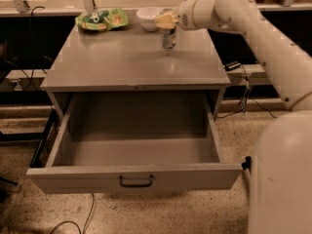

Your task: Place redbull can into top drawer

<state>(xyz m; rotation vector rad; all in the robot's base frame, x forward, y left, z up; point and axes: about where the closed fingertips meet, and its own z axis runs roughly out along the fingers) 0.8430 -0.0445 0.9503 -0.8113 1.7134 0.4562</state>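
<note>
The redbull can (pixel 168 39) is held upright just above the grey cabinet top (pixel 117 60), toward its back right. My gripper (pixel 166 21) is at the can's top, coming in from the right on the white arm, and it covers the can's upper end. The top drawer (pixel 73 177) is pulled wide open below the cabinet top. Its inside holds nothing, and its dark bar handle (pixel 136 181) is at the centre of the front panel.
A white bowl (pixel 147 16) sits just behind and left of the can. A green snack bag (pixel 101 19) lies at the back left of the top. My white body (pixel 282 179) fills the lower right. Cables (pixel 87 213) lie on the floor in front.
</note>
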